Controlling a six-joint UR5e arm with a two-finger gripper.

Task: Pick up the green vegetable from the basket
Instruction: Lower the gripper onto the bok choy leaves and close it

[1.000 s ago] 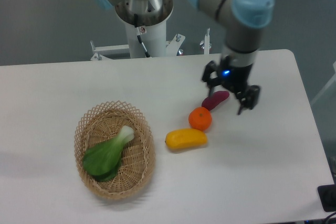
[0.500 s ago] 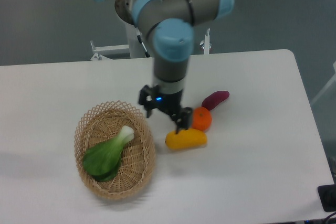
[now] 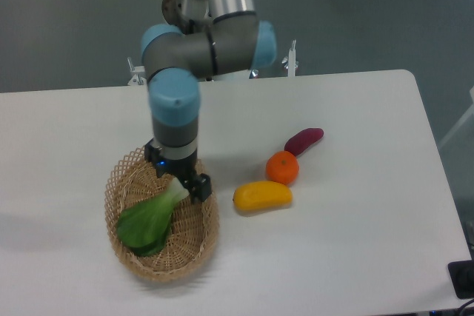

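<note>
- Tan wicker marks the basket (image 3: 133, 257), which sits toward the left part of the white table (image 3: 355, 242), nearer its front edge than its back.
- The green vegetable (image 3: 148, 220) lies inside the basket, its broad leaves toward the front-left and its pale stalk pointing up toward the back-right rim.
- The pincer (image 3: 176, 180) hangs over the back-right part of the basket, right above the stalk end; its fingers look spread, one on either side of the stalk tip, with nothing held. Whether a finger already touches the stalk cannot be told from this view.
- The step in hand looks like the approach: the arm is placed over the vegetable, but the grasp is not yet made.
- The next move, as I judge it, calls for a short descent so the fingers straddle the stalk, then a closing on it, then a straight lift clear of the lattice rim.
- The stalk is narrow and smooth, so a grip too near its tip could slip; a finger could also catch the basket wall, which is close on that side.
- An orange fruit (image 3: 282, 167), a yellow oblong fruit (image 3: 262, 196) and a purple piece (image 3: 304, 140) lie near the table's middle, the yellow one close beside the basket.
</note>
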